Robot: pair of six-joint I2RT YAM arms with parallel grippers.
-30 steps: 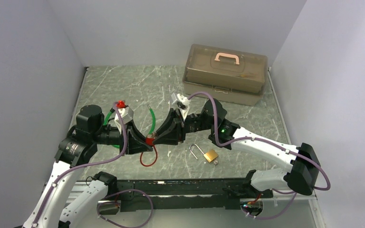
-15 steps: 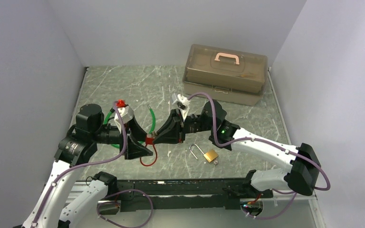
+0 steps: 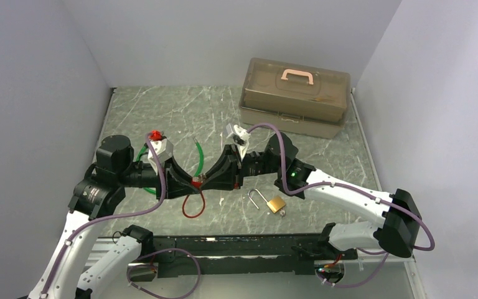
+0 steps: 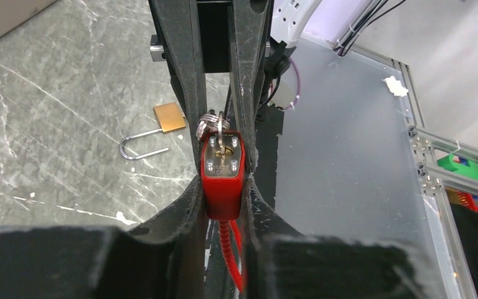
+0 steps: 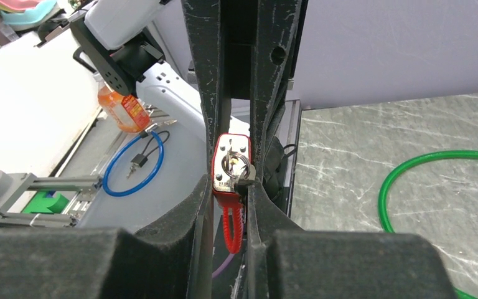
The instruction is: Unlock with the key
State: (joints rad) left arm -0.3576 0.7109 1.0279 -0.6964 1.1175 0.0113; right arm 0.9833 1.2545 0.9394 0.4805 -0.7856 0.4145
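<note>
Left of centre in the overhead view, the left gripper (image 3: pixel 185 185) has closed again after briefly spreading and dropping lower. It now pinches the red padlock (image 4: pixel 223 174) by its sides, held above the table mid-frame. Just to the right, the right gripper (image 3: pixel 206 180) is pressed onto the key (image 5: pixel 239 171) at the lock's face. With the lock braced again, turning looks possible.

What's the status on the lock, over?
Left gripper clamped on red padlock. Right gripper pinching key in its keyhole. Open brass padlock lies aside, not in the way.
</note>
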